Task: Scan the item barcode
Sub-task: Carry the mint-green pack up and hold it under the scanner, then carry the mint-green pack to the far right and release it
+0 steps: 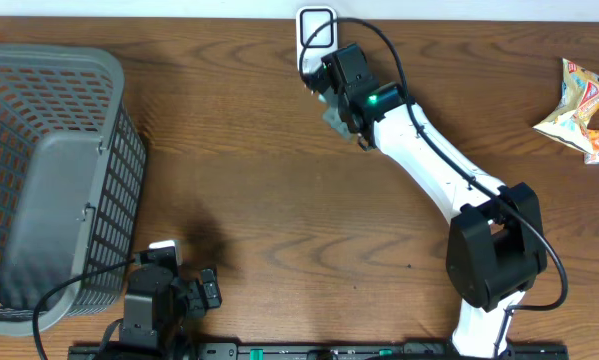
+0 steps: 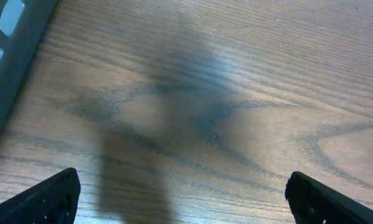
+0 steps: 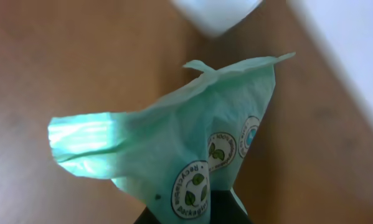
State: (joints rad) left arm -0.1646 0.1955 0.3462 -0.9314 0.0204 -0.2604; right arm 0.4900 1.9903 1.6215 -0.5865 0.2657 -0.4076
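Find right gripper (image 1: 324,92) clenched on a green bag (image 3: 174,149), at the far edge of the table (image 1: 279,200), just beside the white scanner (image 1: 317,35). Note bag crumpled and spread out ahead of the jaws in the wrist view, scanner blurred just beyond its upper edge. See only round recycling marks on the facing side; no barcode found in any view. Find left gripper (image 2: 185,202) released, wide, empty, low over bare wood near the basket (image 1: 49,58). Note one snack packet (image 1: 577,100) well apart at the right edge, untouched. Judge pickup and carry to scanner done; judge presentation of the code in hand or just ahead. Cannot confirm any read from these views. Left to do, by judgement: turn the bag to bring the code before the scanner, then put it down, possibly into the basket.
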